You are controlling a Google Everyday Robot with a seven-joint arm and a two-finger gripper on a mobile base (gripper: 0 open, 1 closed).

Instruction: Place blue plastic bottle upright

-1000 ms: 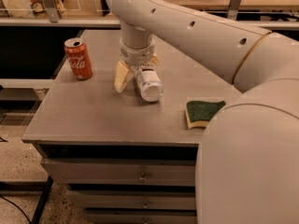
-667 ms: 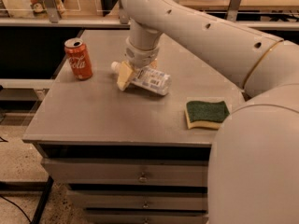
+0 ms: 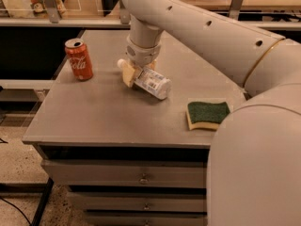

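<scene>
The blue plastic bottle (image 3: 151,81) is a small clear ribbed bottle with a white label. It lies tilted just over the grey tabletop (image 3: 103,117), white cap up and to the left, base down and to the right. My gripper (image 3: 135,73) comes down from above and is shut on the bottle near its neck. A yellowish finger pad (image 3: 127,74) shows on the bottle's left side. Whether the base touches the table I cannot tell.
A red Coca-Cola can (image 3: 79,59) stands upright left of the gripper. A green and yellow sponge (image 3: 207,114) lies at the right front. My big white arm (image 3: 211,36) spans the right side. Drawers sit under the table's front edge.
The bottle has swung in the gripper: its base pointed toward the camera before and now points right, cap to the left. The gripper has shifted slightly with it.
</scene>
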